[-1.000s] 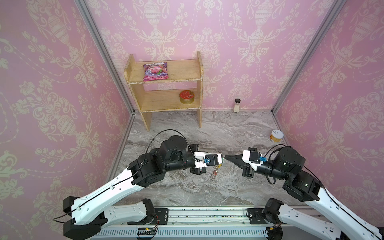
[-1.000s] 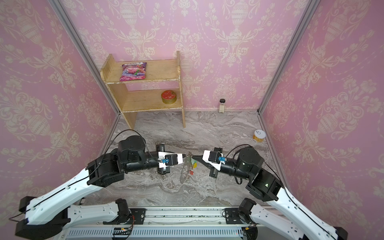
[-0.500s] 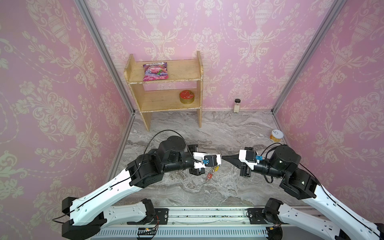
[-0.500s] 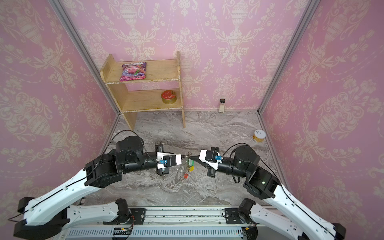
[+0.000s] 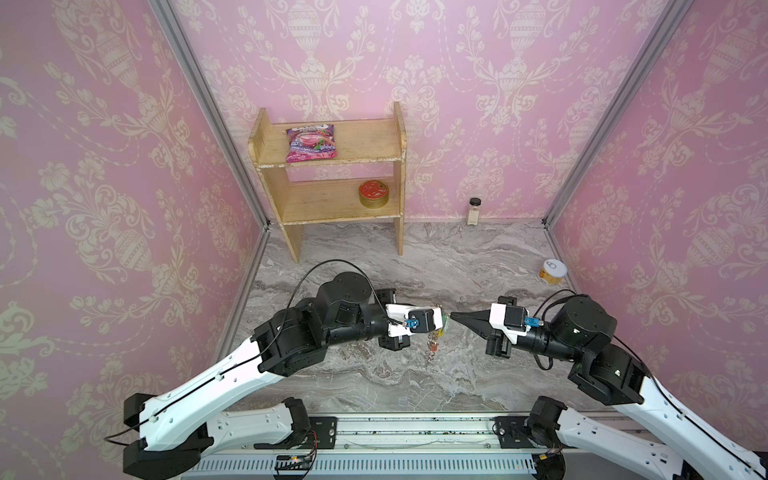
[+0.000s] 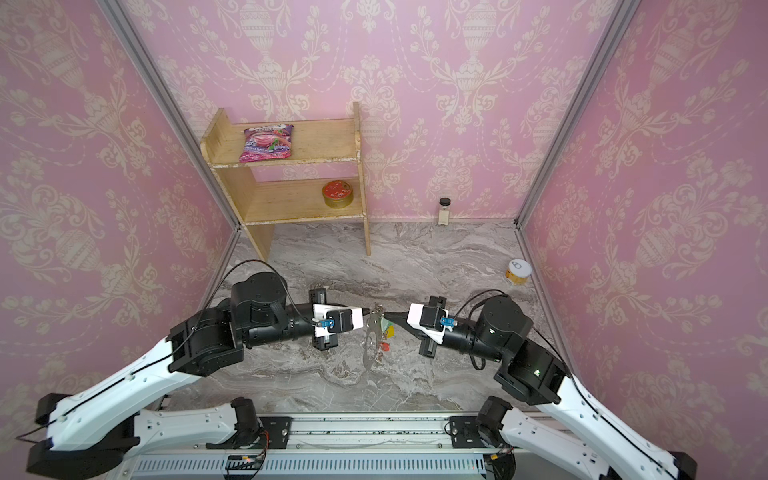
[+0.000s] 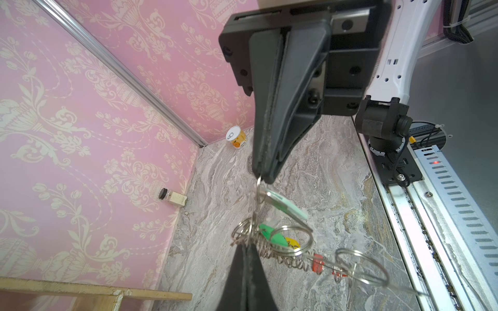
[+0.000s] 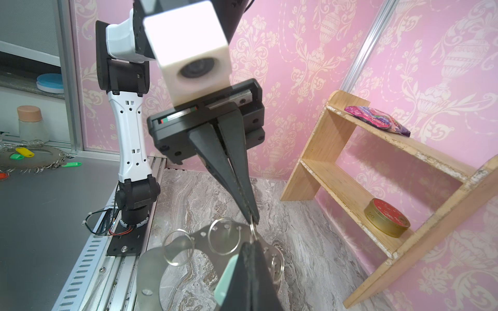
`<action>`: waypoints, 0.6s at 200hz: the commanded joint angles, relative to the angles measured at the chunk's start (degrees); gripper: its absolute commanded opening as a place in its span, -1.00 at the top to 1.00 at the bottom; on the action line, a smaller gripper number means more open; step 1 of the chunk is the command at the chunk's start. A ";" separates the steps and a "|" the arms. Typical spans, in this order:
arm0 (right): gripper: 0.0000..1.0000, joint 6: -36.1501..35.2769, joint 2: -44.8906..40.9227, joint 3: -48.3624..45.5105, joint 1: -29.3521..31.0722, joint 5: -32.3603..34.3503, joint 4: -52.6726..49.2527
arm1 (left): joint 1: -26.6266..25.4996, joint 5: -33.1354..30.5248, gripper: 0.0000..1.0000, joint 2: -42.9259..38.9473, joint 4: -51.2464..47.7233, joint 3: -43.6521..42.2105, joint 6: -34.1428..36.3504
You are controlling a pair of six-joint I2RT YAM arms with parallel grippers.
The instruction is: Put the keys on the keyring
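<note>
Tips nearly touching, both stay clamped: the left jaws on the rim of the keyring (image 8: 149, 272), which hangs below them, the right jaws on the ring of the keys (image 7: 284, 206), the right arm eased slightly back.

right gripper (image 5: 453, 317) | drew back slightly (after edging in) | keyring (image 6: 372, 332) swayed

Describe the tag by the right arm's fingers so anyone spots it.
Above the marble table, the left fingers hold a grey hoop rimmed with rings. At the right fingers dangles the tag: pale mint, oblong, unlike the bright green, yellow and red ones.
</note>
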 commanded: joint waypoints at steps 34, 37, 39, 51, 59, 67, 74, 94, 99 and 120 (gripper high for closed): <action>1.00 -4.04 0.29 0.39 1.95 3.34 1.13 | -0.62 -3.27 1.00 0.26 1.15 2.50 -0.88; 1.00 -3.93 0.48 0.63 1.97 3.49 1.06 | -0.64 -3.44 1.00 0.26 1.15 2.48 -0.75; 1.00 -3.83 0.51 0.73 1.93 3.63 1.11 | -0.59 -3.58 1.00 0.26 1.15 2.50 -0.68; 1.00 -3.74 0.50 0.70 2.18 4.50 1.17 | -0.72 -4.12 1.00 0.22 1.08 2.41 -0.29; 1.00 -3.93 0.30 0.37 2.43 5.63 1.34 | -0.69 -4.33 1.00 0.26 1.21 2.16 -0.03; 1.00 -3.96 0.18 0.26 2.44 6.18 1.56 | -0.77 -4.40 1.00 0.10 1.41 1.84 0.16; 1.00 -3.87 0.39 0.28 2.41 6.10 1.65 | -0.77 -4.58 1.00 -0.04 1.64 1.59 0.25; 1.00 -3.92 1.91 0.96 2.52 5.87 1.24 | -0.88 -4.51 1.00 -0.17 1.69 1.50 0.31; 1.00 -3.94 2.21 1.09 2.49 5.90 1.09 | -0.90 -4.55 1.00 -0.18 1.65 1.48 0.33; 1.00 -4.10 2.15 1.13 2.56 6.19 1.16 | -0.83 -4.61 1.00 -0.37 1.50 1.45 0.25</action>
